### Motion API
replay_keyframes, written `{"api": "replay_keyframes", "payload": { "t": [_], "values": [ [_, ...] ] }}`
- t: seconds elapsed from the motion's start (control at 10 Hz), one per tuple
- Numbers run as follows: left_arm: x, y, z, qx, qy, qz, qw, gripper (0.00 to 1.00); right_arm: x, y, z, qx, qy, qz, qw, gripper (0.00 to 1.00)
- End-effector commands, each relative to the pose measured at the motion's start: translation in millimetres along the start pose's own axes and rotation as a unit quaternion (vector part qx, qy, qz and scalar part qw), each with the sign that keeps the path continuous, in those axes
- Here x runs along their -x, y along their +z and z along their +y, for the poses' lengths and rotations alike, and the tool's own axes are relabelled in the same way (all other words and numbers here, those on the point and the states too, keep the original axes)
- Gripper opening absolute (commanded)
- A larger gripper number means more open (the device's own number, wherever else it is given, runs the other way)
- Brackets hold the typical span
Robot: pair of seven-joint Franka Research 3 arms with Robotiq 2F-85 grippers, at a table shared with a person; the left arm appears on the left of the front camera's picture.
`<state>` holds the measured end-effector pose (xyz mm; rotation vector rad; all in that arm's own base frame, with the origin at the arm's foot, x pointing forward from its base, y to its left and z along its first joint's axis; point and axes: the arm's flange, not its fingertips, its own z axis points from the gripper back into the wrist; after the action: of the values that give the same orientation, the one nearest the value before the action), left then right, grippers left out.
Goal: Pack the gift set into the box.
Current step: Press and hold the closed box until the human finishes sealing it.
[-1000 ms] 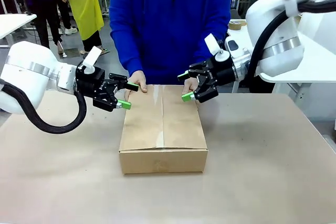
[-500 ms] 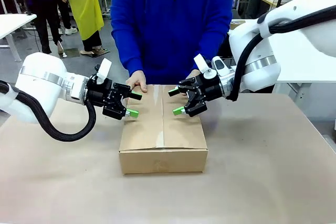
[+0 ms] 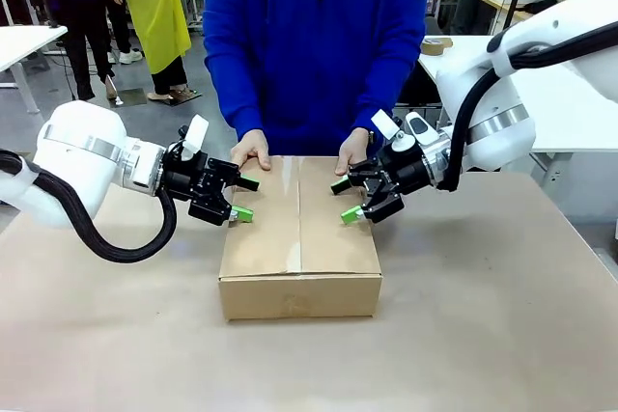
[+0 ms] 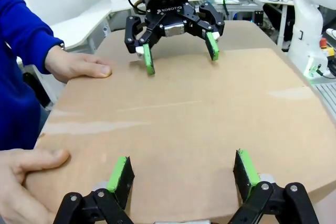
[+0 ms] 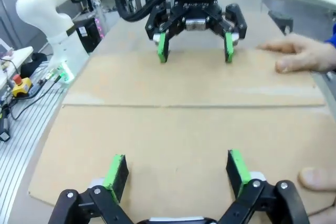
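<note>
Front view: closed box [image 3: 299, 238] on bench [image 3: 502, 325]; left gripper [image 3: 244, 198] and right gripper [image 3: 346, 200] flank its top, fingers spread wide, empty; person's hands [image 3: 252, 149] rest on far edge.

Bright, even overhead light, soft shadows; sharp front view, both wrist views bend at edges.

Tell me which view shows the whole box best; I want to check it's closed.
The front view: the box shows whole, flaps shut, seam running down the middle, front side in sight. Both wrist views give its top flaps from close, at a low angle.
</note>
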<state>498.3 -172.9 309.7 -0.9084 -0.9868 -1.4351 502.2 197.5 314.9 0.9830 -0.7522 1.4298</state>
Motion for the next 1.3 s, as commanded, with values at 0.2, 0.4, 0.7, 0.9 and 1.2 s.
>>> {"api": "replay_keyframes", "payload": {
  "t": [0.2,0.4,0.7,0.9,1.2],
  "values": [
    [10,-8,2,0.026,0.015,0.041,0.999,1.0,10,-23,0,-0.018,-0.037,0.028,0.999,1.0],
    [10,-7,4,0.007,0.024,0.062,0.998,1.0,-1,-8,0,-0.007,-0.017,0.007,1.0,1.0],
    [-2,-2,4,0.015,0.009,0.016,1.0,1.0,-1,-8,0,-0.007,-0.017,0.007,1.0,1.0],
    [-2,-2,4,0.015,0.009,0.016,1.0,1.0,-1,-8,0,-0.007,-0.017,0.007,1.0,1.0],
    [-2,-2,4,0.015,0.009,0.016,1.0,1.0,-1,-8,0,-0.007,-0.017,0.007,1.0,1.0]
  ]
}}
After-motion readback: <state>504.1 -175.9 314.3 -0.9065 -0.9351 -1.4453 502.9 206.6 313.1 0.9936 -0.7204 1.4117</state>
